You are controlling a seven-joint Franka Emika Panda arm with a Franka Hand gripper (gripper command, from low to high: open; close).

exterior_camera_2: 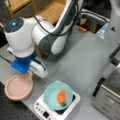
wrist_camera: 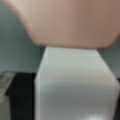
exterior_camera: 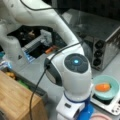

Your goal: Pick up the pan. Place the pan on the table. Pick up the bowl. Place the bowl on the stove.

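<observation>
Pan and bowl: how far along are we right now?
Nearly done: the pan is still held just over the table, and the bowl, holding an orange item, sits on the stove. In hand: the hand is low and holding the pan, and the wrist view is filled by the pink pan and a white part. Left: the pan has still to be set down and let go.

The grey table (exterior_camera_2: 82, 57) carried the white stove (exterior_camera_2: 58, 106); just left of the stove was the pink pan (exterior_camera_2: 18, 86), with the steel toaster oven (exterior_camera_2: 110, 96) to its right.
</observation>
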